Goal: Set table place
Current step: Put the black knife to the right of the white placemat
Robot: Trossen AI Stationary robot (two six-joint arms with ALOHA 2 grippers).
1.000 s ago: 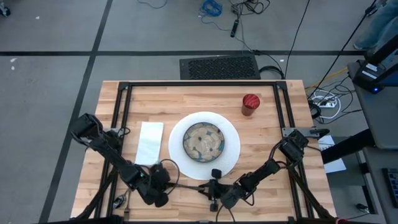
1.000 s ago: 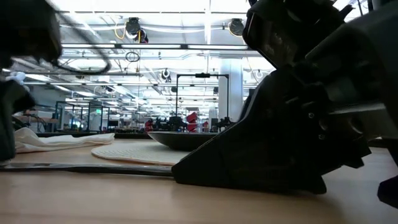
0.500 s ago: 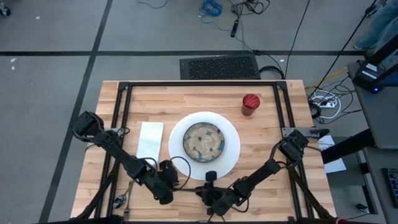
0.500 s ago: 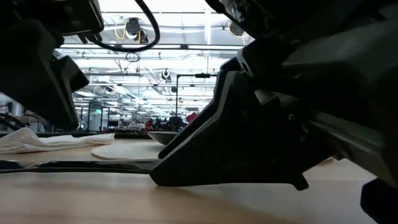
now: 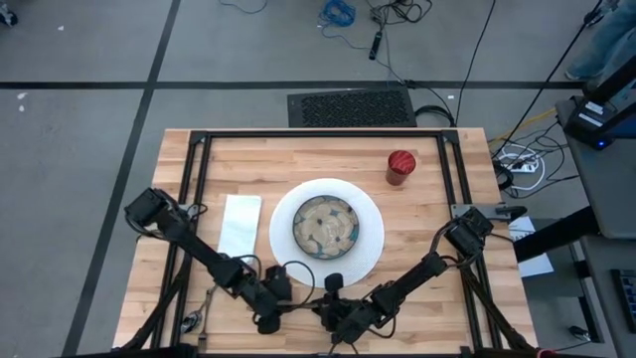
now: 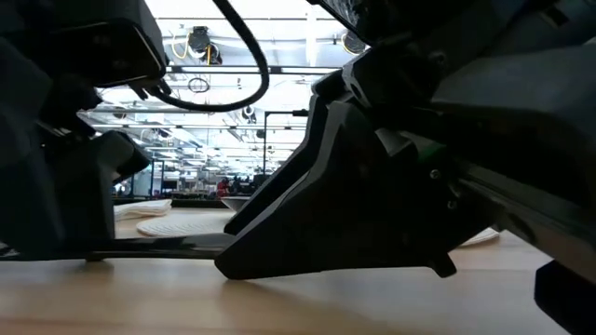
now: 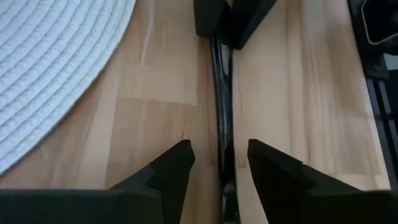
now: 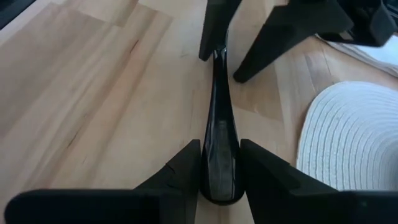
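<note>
Table: the large rectangular table (image 5: pixel 437 214) of pale butcher-block planks with a black metal frame carries the whole setting.
Placemat: a big round white placemat (image 5: pixel 370 217) with a ribbed surface sits at the middle of the table; its rim also shows in the left wrist view (image 7: pixel 56 68) and the right wrist view (image 8: pixel 348 137).
Bowl: a smaller round bowl (image 5: pixel 325 225) patterned in beige and blue sits on the placemat's centre.
Napkin: a folded white cloth napkin (image 5: pixel 238 228) lies flat just beside the placemat, on the left arm's side, apart from it.
Cup: a small red cup (image 5: pixel 399 166) stands near the far right part of the table, well apart from the placemat.
Cutlery: a long dark metal cutlery piece (image 8: pixel 217 134) is held just above the wood along the near edge, just below the placemat, stretched between the two grippers (image 7: pixel 219 124).
Left gripper: the left gripper (image 7: pixel 219 163) is low at the near edge; its fingers stand parted on either side of the cutlery's slim end, with a gap visible on both sides.
Right gripper: the right gripper (image 8: pixel 219 163) is at the near edge opposite the left one; its fingers are closed narrowly against the sides of the cutlery's broader end, holding it.
</note>
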